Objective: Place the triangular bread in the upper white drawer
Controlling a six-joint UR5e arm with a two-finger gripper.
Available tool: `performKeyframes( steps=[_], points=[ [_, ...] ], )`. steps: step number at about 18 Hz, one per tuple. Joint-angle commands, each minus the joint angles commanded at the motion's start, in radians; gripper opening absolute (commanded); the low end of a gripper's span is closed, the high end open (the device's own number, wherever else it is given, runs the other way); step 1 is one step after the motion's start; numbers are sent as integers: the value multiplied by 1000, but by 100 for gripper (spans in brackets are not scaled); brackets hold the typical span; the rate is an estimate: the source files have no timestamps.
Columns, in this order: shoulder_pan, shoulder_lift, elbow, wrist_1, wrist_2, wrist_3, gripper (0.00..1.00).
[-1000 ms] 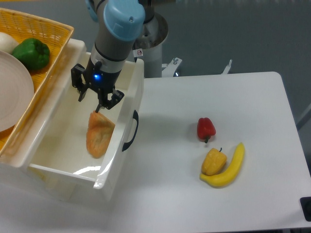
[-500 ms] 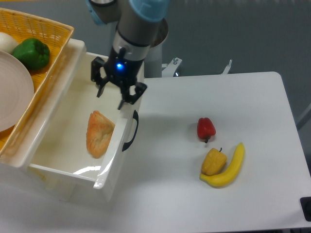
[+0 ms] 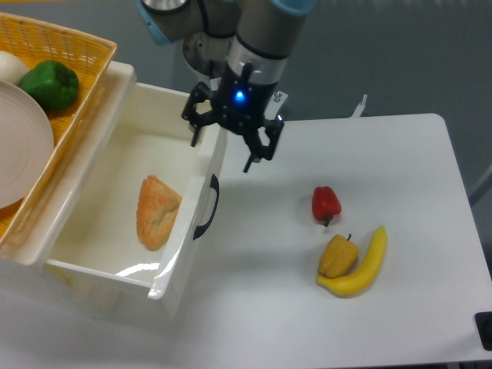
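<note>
The triangular bread point(image 3: 157, 211), a golden-orange wedge, lies on the floor of the upper white drawer point(image 3: 92, 200), close to its front wall. The drawer stands pulled open, with its dark curved handle point(image 3: 207, 207) facing the table. My gripper point(image 3: 224, 152) is open and empty. It hangs above the drawer's front right corner, up and to the right of the bread, apart from it. Its fingers point(image 3: 254, 157) straddle the drawer's front wall from above.
A yellow woven basket point(image 3: 73, 46) with a green pepper point(image 3: 50, 84) and a white plate point(image 3: 19, 146) sits at the left above the drawer. A red pepper point(image 3: 325, 203), a yellow-orange pepper point(image 3: 338, 255) and a banana point(image 3: 365, 265) lie on the white table at the right.
My gripper, open just above the bread a second ago, has risen and moved right to above the drawer's front corner. The bread has stayed in the drawer.
</note>
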Motion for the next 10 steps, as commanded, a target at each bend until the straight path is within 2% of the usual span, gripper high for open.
performKeyframes(
  steps=[4,10],
  points=[
    [2,-12,0,-5,120,170,100],
    [-2,-54,-8,5,178,206,100]
  ],
)
